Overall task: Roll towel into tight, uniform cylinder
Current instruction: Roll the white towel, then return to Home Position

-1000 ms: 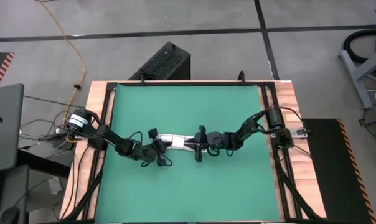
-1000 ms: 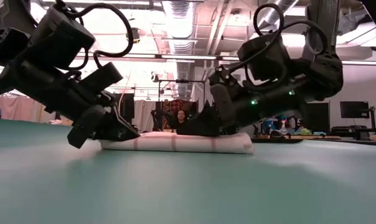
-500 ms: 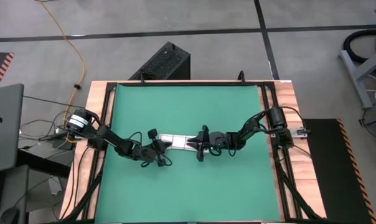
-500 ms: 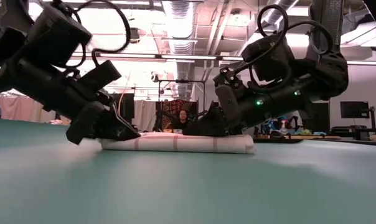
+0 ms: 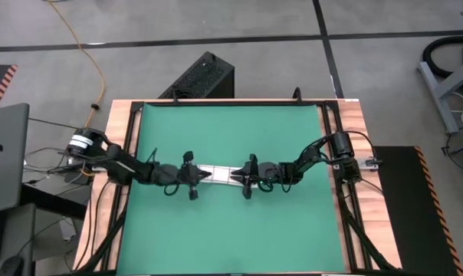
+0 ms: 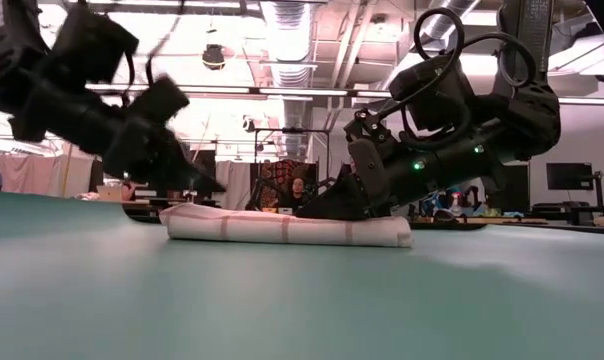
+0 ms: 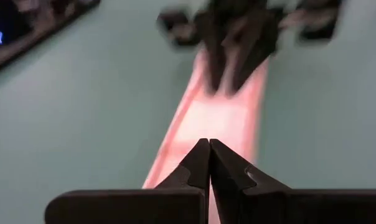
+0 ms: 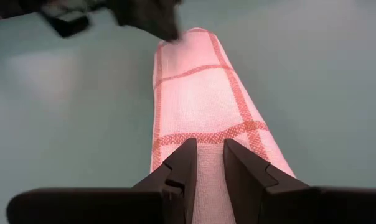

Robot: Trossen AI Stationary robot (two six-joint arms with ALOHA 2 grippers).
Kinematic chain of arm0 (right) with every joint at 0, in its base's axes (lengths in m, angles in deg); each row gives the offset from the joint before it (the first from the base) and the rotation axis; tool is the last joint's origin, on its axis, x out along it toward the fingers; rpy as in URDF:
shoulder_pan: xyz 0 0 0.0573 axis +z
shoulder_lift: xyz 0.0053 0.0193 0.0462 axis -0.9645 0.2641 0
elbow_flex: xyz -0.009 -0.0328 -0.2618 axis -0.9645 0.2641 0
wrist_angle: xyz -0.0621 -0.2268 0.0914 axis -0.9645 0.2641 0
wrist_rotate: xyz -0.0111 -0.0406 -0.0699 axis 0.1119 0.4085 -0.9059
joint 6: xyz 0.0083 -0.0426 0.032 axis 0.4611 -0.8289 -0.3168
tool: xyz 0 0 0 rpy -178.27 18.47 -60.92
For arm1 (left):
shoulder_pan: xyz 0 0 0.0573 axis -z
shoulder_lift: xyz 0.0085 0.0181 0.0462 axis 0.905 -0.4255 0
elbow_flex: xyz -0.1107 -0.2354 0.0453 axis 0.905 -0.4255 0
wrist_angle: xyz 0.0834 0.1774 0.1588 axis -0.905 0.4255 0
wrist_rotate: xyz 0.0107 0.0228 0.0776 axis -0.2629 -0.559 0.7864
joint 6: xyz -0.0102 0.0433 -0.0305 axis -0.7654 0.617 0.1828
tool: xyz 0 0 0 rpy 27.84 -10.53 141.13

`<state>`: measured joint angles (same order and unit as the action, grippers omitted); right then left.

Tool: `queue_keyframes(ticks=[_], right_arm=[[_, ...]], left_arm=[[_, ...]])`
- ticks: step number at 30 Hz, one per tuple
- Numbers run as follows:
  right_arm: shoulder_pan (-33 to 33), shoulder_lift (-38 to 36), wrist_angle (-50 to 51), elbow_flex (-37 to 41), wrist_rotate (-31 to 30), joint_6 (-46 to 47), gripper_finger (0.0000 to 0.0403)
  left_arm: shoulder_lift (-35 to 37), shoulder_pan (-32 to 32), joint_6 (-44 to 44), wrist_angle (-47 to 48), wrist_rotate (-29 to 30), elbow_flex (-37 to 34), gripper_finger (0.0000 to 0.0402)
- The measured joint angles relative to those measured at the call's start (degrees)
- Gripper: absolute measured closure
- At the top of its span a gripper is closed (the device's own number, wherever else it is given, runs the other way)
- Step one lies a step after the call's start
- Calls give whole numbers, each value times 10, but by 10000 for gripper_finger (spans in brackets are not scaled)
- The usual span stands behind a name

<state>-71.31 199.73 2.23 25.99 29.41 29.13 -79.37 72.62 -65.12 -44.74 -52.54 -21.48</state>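
Midway across the green mat (image 5: pixel 224 138) lies the towel (image 5: pixel 216 173), a thin white cloth with a red-brown grid of square checks, already folded into a long narrow flat strip running from one arm toward the other.

Low view: the strip (image 6: pixel 287 228) sits flat on the mat surface, several red-brown stripes crossing it, both ends fairly even.

Left gripper (image 5: pixel 192 177): at the towel's left end, just above it, tilted down toward the strip. Fingers pressed together, nothing between them; the left wrist view shows the two dark tips (image 7: pixel 208 163) meeting in a point over the cloth. Contact with the towel cannot be told from the low view, where this arm is blurred.

Right gripper (image 5: pixel 247 176): at the towel's right end, low on the strip. Fingers (image 8: pixel 182 167) slightly apart with a narrow gap, the cloth filling the space between them.

Beyond the mat, a person (image 6: pixel 298 192) sits in the room.
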Motion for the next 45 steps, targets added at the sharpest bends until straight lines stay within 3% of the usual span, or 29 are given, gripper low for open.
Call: queue_keyframes(ticks=[9,13,20,29,36,45], right_arm=[[0,0,0,-1,0,-6,301],[0,0,1,-2,0,-6,301],[0,1,1,-2,0,-6,301],[0,0,-9,-1,2,-7,301],[0,-58,20,2,7,-41,301],[-1,-209,132,0,9,-74,301]], left_arm=[[-13,-46,-26,-7,-21,-29,402],[-45,-35,-49,-22,-28,-29,402],[-126,-16,-89,-52,11,-29,401],[-133,-3,-120,-99,24,-54,401],[-63,-3,-122,-89,-9,-54,401],[114,0,-88,-24,-17,-54,402]])
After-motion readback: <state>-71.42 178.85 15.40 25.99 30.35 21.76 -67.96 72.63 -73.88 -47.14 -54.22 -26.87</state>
